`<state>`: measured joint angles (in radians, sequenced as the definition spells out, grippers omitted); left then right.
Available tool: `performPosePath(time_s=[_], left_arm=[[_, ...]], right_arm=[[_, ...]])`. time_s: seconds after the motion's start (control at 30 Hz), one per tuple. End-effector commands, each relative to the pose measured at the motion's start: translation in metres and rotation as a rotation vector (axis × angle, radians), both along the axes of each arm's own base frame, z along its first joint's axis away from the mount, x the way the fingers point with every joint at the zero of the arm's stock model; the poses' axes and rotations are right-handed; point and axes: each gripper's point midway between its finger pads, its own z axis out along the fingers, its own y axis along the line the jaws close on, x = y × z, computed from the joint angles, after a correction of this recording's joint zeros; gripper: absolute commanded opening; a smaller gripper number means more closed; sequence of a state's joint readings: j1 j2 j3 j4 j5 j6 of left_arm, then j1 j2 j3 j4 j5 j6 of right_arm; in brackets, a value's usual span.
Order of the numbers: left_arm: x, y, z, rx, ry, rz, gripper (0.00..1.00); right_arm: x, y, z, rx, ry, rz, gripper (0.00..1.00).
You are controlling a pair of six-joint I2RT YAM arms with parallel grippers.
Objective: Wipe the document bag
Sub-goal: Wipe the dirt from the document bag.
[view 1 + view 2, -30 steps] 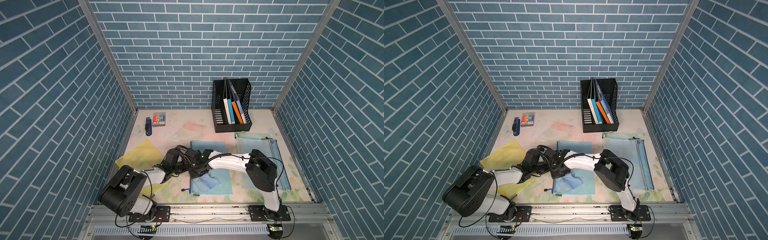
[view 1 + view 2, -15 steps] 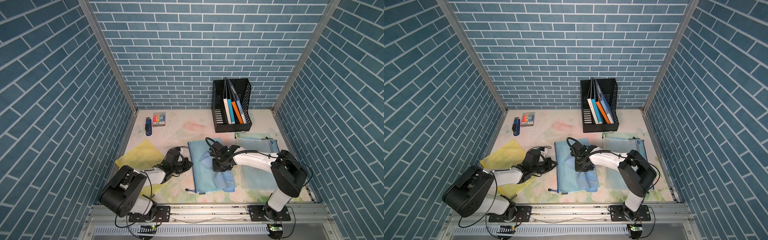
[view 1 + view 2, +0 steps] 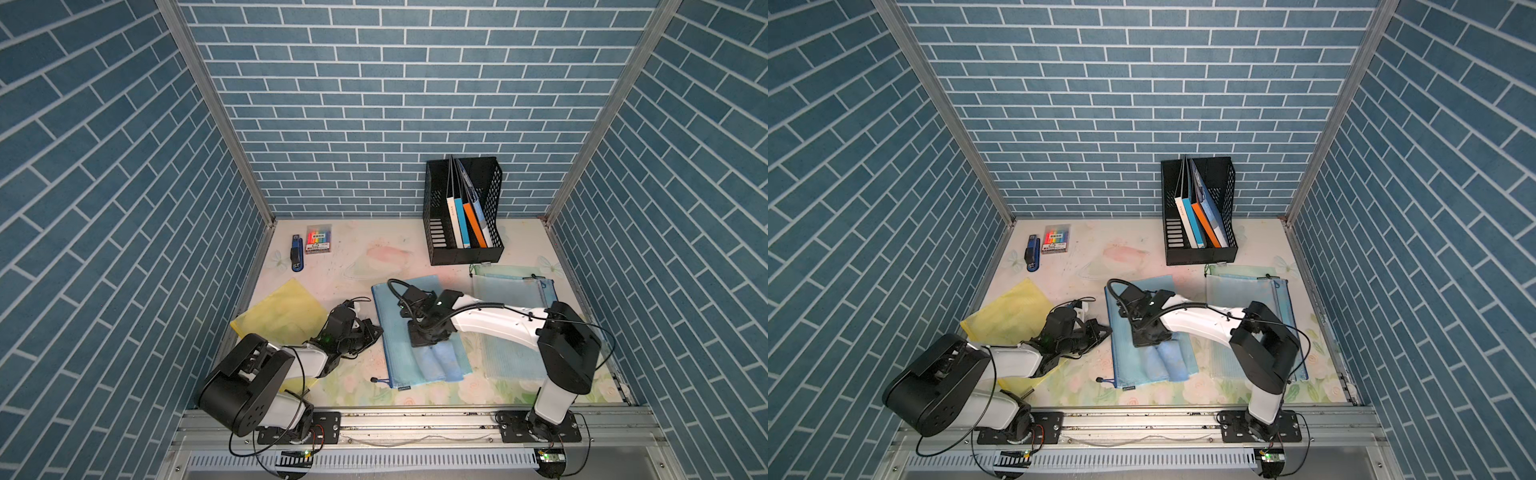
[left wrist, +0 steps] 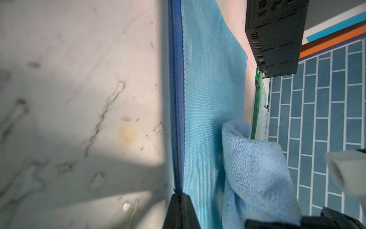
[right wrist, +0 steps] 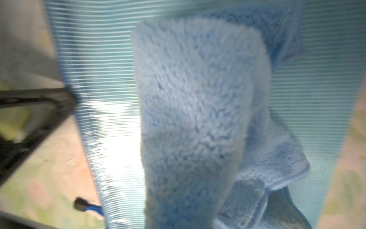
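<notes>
Blue-brick walls (image 3: 374,104), floral tabletop (image 3: 365,266); R gripper (image 3: 424,338) clamps cloth (image 3: 436,361) on document bag (image 3: 395,316), L gripper (image 3: 372,330) closed beside it.

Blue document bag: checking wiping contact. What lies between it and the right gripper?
A folded blue cloth, gripped by the right gripper and lying on the blue document bag; clearest in the right wrist view.

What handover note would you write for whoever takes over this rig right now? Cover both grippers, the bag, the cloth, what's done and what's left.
Left gripper: shut on the zip edge of the blue document bag, holding it down.
Right gripper: shut on the blue cloth, pressed onto the bag's middle.
Done: cloth gripped, bag held, cloth on bag.
Left: cover the whole bag, then release; cleaned area cannot be told.
</notes>
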<state>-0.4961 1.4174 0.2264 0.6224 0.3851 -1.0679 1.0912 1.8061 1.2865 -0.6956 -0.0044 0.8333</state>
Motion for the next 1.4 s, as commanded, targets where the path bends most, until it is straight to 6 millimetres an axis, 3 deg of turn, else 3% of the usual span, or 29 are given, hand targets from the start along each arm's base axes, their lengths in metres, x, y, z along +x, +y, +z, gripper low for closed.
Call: performPosePath(time_s=[0.0,0.1,0.2,0.3,0.53,0.67,0.77,0.87,0.93,1.07,1.17,1.23,1.37], left_arm=[[0.012,0.000,0.018,-0.074,-0.046,0.077,0.00],[0.015,0.001,0.021,-0.094,-0.050,0.104,0.00],[0.018,0.001,0.022,-0.098,-0.053,0.108,0.00],[0.018,0.001,0.021,-0.098,-0.057,0.109,0.00],[0.016,0.002,0.017,-0.093,-0.048,0.109,0.00],[0.016,0.002,0.016,-0.093,-0.049,0.112,0.00],[0.016,0.002,0.016,-0.107,-0.031,0.127,0.00],[0.017,0.002,0.016,-0.108,-0.032,0.128,0.00],[0.019,0.001,0.017,-0.113,-0.033,0.131,0.00],[0.019,0.001,0.016,-0.125,-0.027,0.137,0.00],[0.019,0.000,0.017,-0.128,-0.028,0.138,0.00],[0.019,0.001,0.016,-0.128,-0.026,0.140,0.00],[0.017,-0.001,0.015,-0.131,-0.022,0.130,0.00]], right_arm=[[-0.024,0.020,-0.006,-0.005,0.054,0.039,0.00],[-0.036,0.022,-0.015,-0.009,0.079,0.053,0.00],[-0.044,0.007,-0.026,-0.036,0.106,0.039,0.00],[-0.043,-0.022,-0.030,-0.089,0.091,0.002,0.00],[-0.017,-0.116,-0.016,-0.136,0.045,-0.197,0.00],[-0.008,-0.146,-0.007,-0.149,0.026,-0.270,0.00],[-0.008,-0.136,-0.009,-0.115,0.044,-0.272,0.00],[-0.012,-0.113,-0.017,-0.112,0.061,-0.225,0.00],[-0.016,-0.087,-0.017,-0.113,0.057,-0.153,0.00],[-0.034,-0.012,-0.017,-0.015,0.088,-0.002,0.00],[-0.047,0.032,-0.015,0.079,0.133,0.081,0.00],[-0.053,0.045,-0.021,0.098,0.168,0.109,0.00],[-0.061,0.046,-0.038,0.092,0.226,0.117,0.00]])
